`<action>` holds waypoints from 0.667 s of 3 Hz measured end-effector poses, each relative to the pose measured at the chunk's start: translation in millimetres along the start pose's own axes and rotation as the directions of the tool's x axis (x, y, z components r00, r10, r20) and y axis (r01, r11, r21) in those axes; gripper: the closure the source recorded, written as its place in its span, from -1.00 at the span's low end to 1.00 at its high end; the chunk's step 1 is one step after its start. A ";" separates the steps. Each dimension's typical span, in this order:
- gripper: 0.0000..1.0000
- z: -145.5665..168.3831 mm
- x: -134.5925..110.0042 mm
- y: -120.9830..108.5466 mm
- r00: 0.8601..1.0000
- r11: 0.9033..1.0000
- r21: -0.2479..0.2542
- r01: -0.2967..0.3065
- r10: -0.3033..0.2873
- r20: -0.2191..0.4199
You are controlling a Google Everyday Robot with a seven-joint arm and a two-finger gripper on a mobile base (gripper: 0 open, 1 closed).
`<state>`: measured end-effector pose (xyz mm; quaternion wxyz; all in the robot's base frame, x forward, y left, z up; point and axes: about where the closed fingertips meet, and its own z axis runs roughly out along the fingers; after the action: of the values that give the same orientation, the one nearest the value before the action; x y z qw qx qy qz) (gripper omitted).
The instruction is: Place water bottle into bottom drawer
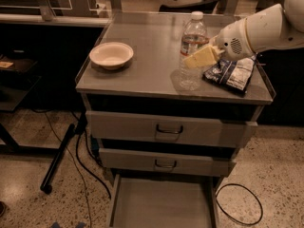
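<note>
The water bottle (191,49), clear and ribbed with a white cap, stands upright over the right half of the grey cabinet top (142,75). My gripper (202,57), on the white arm coming in from the right, is shut on the bottle's middle; one yellowish finger (199,57) lies across its front. The bottle's base is at or just above the top; I cannot tell which. The bottom drawer (161,205) is pulled open below, a shallow grey tray with nothing in it.
A cream bowl (111,55) sits on the left of the cabinet top. A dark snack bag (231,74) lies at the right edge, under my arm. Two upper drawers (168,129) are closed. Cables and a black pole lie on the floor at left.
</note>
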<state>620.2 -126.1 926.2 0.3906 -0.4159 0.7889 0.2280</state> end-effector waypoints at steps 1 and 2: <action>1.00 0.1 -1.9 0.6 1.000 1.000 -0.007 0.000 0.000 -0.009; 1.00 0.0 -1.9 0.7 1.000 1.000 -0.007 0.000 0.000 -0.009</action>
<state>620.2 -124.8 927.7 0.3855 -0.4185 0.7898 0.2290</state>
